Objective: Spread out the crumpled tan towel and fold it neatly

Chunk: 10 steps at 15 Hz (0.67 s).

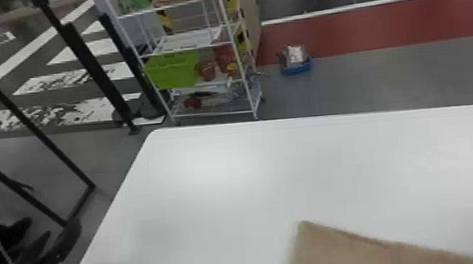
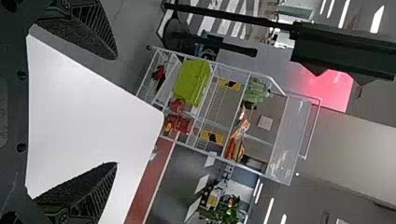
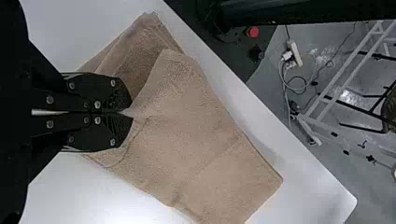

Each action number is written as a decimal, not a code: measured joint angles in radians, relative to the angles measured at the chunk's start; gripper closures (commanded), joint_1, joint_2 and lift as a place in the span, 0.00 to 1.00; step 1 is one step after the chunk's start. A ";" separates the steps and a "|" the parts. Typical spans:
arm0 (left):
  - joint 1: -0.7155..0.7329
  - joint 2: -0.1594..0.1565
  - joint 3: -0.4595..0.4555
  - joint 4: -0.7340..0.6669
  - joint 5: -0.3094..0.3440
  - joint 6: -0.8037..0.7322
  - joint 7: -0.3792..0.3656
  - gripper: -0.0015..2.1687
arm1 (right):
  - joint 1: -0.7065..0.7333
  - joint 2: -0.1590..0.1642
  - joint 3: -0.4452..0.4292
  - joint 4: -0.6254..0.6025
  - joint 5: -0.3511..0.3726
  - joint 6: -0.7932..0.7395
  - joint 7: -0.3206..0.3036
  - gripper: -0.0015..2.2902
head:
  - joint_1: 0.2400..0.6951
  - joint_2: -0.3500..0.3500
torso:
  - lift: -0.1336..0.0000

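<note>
The tan towel (image 1: 350,250) lies on the white table (image 1: 227,182), entering at the head view's bottom edge. In the right wrist view the towel (image 3: 196,126) is in overlapping layers, one part turned over another, with a few creases. My right gripper (image 3: 123,113) is shut on a pinched bit of its fabric. My left gripper (image 1: 63,232) is at the table's left side in the head view, away from the towel. In the left wrist view the left gripper (image 2: 116,111) stands open, its fingers wide apart with nothing between them.
Beyond the table's far edge stands a white wire rack (image 1: 200,43) with a green bin (image 1: 172,71). A black-framed stand (image 1: 43,144) is to the left. A blue tray (image 1: 297,66) sits on the floor behind.
</note>
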 measured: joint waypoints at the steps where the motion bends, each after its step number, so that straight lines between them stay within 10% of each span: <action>1: 0.000 0.001 -0.001 0.000 0.000 0.000 0.000 0.04 | -0.001 -0.002 0.000 0.010 0.004 -0.010 0.000 0.52 | 1.00 1.00 | 0.08; 10: -0.003 0.008 -0.001 0.015 -0.004 0.000 0.000 0.04 | 0.040 -0.014 0.001 0.019 0.013 -0.074 0.000 0.50 | 1.00 1.00 | 0.08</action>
